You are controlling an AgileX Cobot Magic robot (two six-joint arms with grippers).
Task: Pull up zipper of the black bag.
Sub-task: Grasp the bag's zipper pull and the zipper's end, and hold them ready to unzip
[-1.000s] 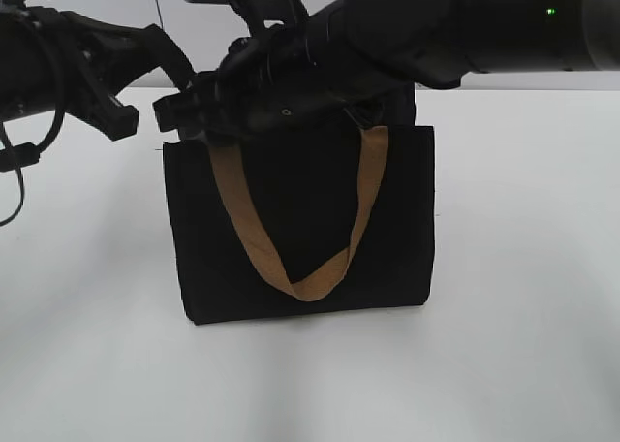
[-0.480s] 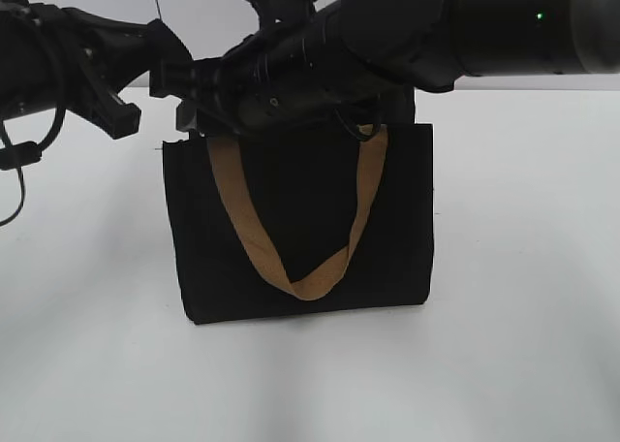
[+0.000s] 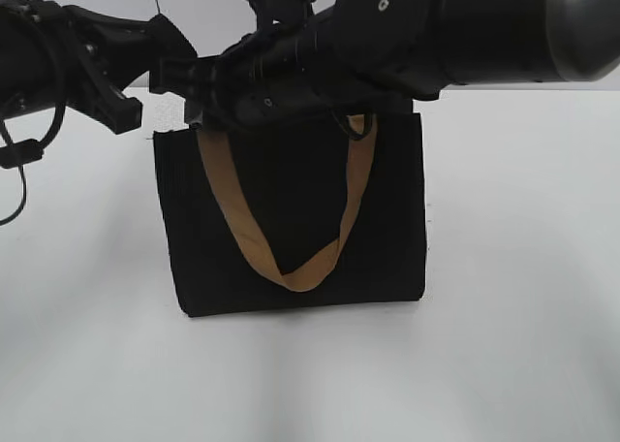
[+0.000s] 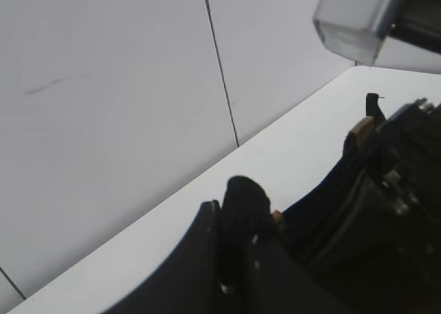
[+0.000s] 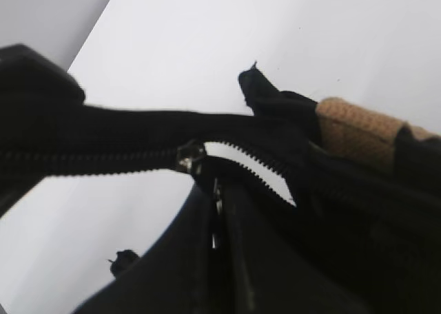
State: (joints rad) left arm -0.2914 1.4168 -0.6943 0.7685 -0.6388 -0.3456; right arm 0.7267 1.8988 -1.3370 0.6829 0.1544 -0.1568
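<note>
Since a second ago, we see the black bag [image 3: 291,219] shifted left on the tabletop [image 3: 523,268]; right gripper [image 5: 213,221] pinches the zipper [image 5: 189,155] tab, left gripper [image 4: 238,248] clamps bag fabric.

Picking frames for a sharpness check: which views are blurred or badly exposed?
Exterior view: black bag sharp, arms near-black. Left wrist view: soft throughout, left gripper a dark blur. Right wrist view: zipper fairly crisp, right gripper silhouetted.
</note>
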